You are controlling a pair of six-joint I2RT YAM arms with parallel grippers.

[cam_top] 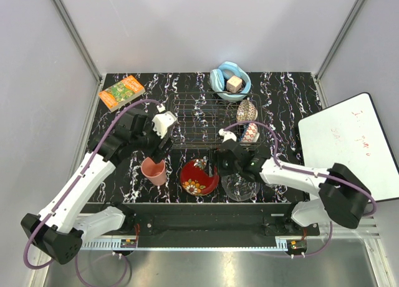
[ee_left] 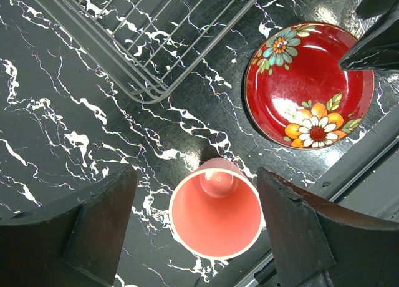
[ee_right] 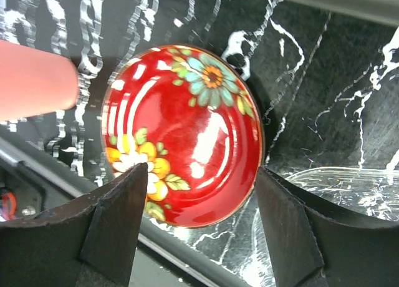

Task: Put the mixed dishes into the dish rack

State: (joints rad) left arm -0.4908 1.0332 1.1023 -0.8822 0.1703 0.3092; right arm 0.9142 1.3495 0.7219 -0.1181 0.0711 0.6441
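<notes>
The pink cup [cam_top: 153, 170] stands upright on the black marbled table, left of the red floral plate [cam_top: 199, 176]. My left gripper [ee_left: 196, 193] hangs open right above the cup [ee_left: 215, 215], one finger on each side, not touching it. My right gripper [ee_right: 202, 175] is open over the right rim of the plate [ee_right: 181, 134]. The clear glass bowl [cam_top: 240, 188] sits just right of the plate. The wire dish rack [cam_top: 206, 121] lies behind them. A small red-and-white patterned bowl [cam_top: 247, 110] stands on edge at its right end.
A light-blue bowl with a tan cube [cam_top: 230, 81] sits behind the rack, and an orange-green book [cam_top: 121, 92] lies at the back left. A whiteboard [cam_top: 349, 143] lies to the right of the table. Another small patterned piece [cam_top: 249, 134] rests by the rack's right end.
</notes>
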